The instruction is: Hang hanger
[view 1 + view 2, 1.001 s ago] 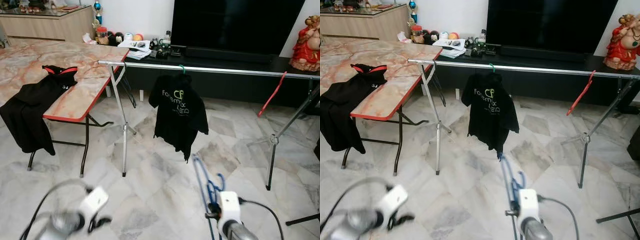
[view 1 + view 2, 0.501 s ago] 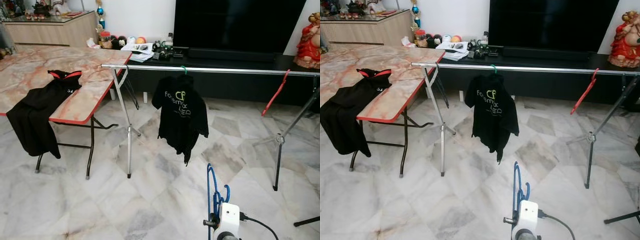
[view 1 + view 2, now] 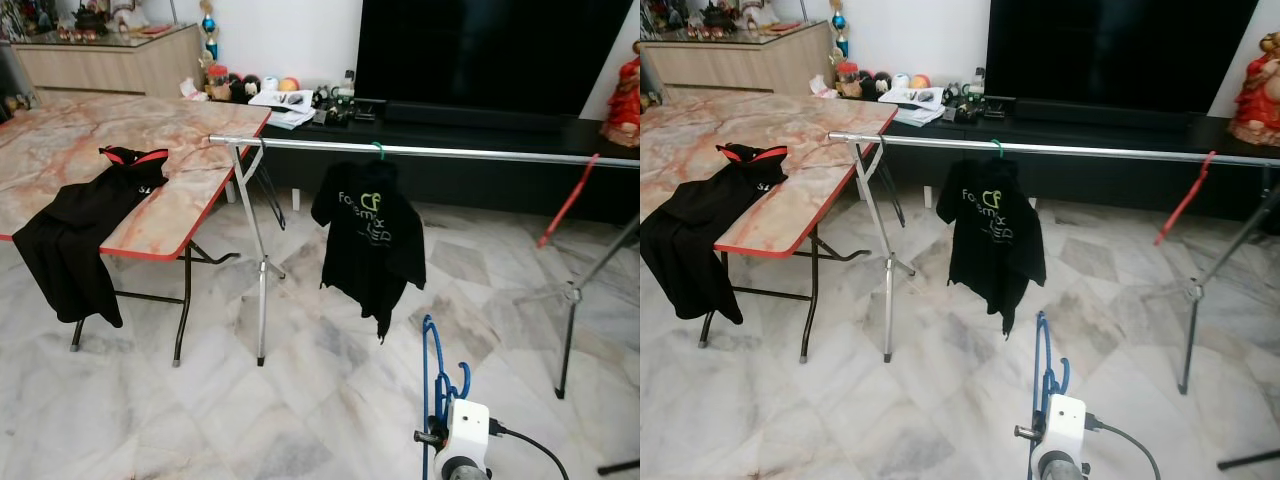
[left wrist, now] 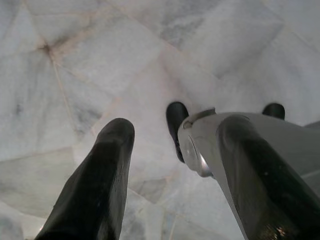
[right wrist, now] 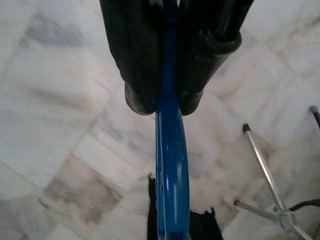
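The right claw (image 5: 164,102) clamps one blue plastic hanger (image 3: 432,362), held upright at 5 o'clock above the marble floor (image 3: 320,400). The left claw (image 4: 170,145) hangs with fingers parted. At 12 o'clock, one silver clothes rail (image 3: 420,151) carries one black printed T-shirt (image 3: 370,240) and one red hanger (image 3: 566,201). At 9 o'clock, one black garment (image 3: 85,225) drapes off the marble-patterned worktop (image 3: 190,130).

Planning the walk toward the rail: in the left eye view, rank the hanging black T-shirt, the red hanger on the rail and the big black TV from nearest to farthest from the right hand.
Measured from the right hand, which grips a blue hanger low in the view:
1. Black T-shirt, hanging on the silver rail, ahead and slightly left.
2. Red hanger, on the rail's right end.
3. Black TV, behind the rail against the wall.
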